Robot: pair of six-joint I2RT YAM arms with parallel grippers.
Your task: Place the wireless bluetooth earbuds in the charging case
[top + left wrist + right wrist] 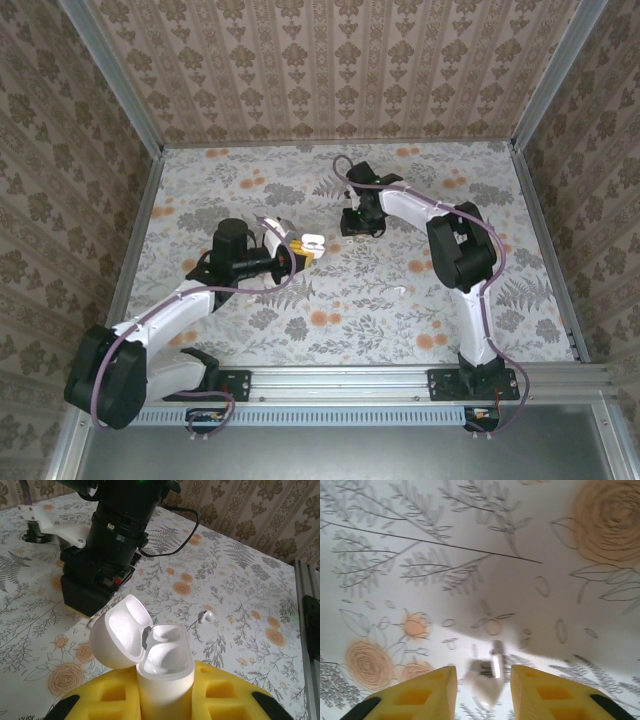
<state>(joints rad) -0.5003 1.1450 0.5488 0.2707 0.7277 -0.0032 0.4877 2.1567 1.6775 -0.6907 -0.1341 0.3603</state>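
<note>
Grey ferns and orange blossoms pattern the white table cloth (pixel 350 345), boxed in by brown damask-papered walls (pixel 330 70) and an aluminium rail (pixel 400 378) along the bottom edge. Centre-left, the left gripper (pixel 300 252) is clamped on a white rounded plastic charging case (pixel 165 655), lid open. One tiny white plastic earbud (pixel 205 616) lies on the cloth right of centre. At the bottom of the right wrist view, the right gripper (pixel 483 690) stands with jaws apart, a second earbud (pixel 484 680), blurred, between them.

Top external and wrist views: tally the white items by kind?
White plastic charging case, lid open: 1
Tiny white plastic earbuds: 2, loose earbud on floral table, blurred earbud between right gripper fingers
Total: 3
</note>
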